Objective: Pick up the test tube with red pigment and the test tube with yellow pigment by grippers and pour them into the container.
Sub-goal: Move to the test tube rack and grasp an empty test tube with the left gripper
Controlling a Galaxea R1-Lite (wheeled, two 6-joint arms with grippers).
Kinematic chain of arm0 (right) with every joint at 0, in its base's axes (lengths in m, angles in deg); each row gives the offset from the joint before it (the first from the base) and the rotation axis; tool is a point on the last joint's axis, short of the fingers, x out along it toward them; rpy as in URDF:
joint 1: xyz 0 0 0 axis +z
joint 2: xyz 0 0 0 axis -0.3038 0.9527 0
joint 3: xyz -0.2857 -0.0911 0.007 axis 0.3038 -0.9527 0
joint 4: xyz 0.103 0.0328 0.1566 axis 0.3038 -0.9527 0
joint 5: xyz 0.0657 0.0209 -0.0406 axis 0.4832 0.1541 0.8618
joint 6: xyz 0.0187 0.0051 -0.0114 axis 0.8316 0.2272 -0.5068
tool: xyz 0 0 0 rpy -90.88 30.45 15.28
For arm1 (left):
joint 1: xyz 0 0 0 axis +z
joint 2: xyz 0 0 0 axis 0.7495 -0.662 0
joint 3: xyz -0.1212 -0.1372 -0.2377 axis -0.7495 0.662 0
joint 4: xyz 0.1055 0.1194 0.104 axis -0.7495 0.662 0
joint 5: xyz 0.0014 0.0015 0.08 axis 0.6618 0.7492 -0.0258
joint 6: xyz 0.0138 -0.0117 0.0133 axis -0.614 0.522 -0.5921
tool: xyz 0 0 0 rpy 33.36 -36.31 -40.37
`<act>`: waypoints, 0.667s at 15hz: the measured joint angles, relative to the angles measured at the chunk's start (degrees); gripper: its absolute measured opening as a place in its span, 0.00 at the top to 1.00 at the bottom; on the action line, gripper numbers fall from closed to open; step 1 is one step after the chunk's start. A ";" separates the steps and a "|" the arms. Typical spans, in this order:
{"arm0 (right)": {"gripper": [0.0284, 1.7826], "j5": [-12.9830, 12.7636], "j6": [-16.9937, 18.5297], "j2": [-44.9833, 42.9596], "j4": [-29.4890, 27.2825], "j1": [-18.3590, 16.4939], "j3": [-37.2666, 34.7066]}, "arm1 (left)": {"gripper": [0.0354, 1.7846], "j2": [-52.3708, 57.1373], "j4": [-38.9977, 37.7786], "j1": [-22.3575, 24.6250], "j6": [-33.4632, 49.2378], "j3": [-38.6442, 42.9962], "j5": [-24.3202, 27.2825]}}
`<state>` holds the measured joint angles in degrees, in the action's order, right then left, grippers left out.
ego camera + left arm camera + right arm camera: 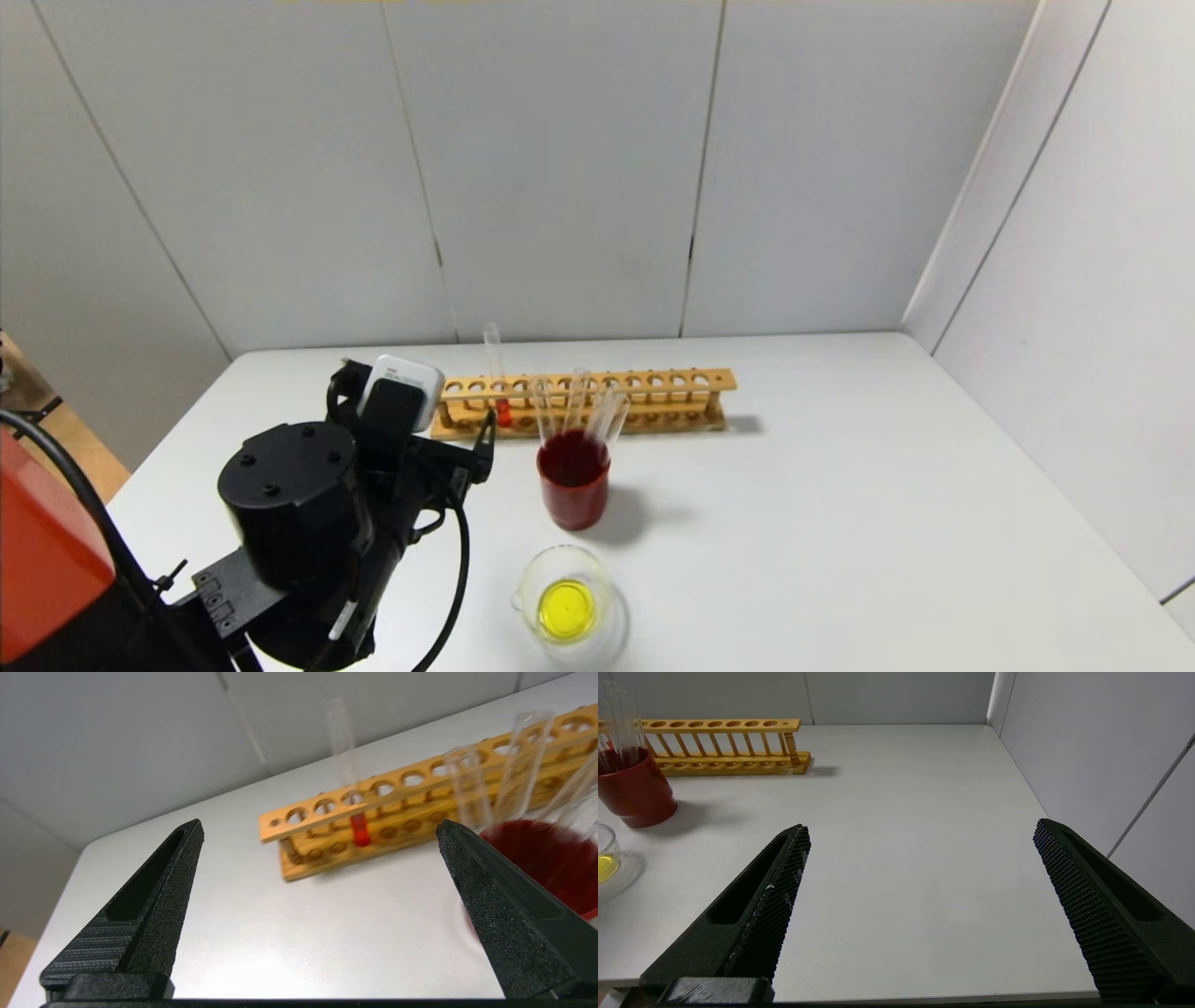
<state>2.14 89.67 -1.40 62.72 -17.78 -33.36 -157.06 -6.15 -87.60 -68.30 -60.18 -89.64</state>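
Nearest the robot, the beaker (566, 607) already holds yellow. Beyond it the left gripper (317, 828) hangs with jaws wide and empty, facing the red tube (359, 828), upright in the rack (420, 784). Next: advance, straddle and close gently. Right gripper (920, 833) idles, spread.

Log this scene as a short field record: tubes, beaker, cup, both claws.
red tube: test tube with red pigment upright in wooden rack
beaker: container holds yellow liquid, near front table edge
cup: red cup with empty clear tubes, in front of rack
left claw: left claw open, empty, facing the rack
right claw: right claw open, empty, over bare table
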 joint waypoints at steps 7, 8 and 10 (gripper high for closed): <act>0.02 0.00 0.00 0.00 0.02 0.00 0.00 | 0.02 0.74 -2.28 -0.07 6.42 7.50 -0.89; 0.02 0.00 0.00 0.00 0.02 0.00 0.00 | 0.02 0.38 -2.28 0.43 6.94 6.97 -0.56; 0.02 0.00 0.00 0.00 0.02 0.00 0.00 | 0.02 -1.05 -2.28 1.96 7.00 4.72 0.99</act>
<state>2.14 89.67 -1.40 62.74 -17.78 -33.36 -158.11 -8.43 -85.64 -61.30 -55.47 -88.65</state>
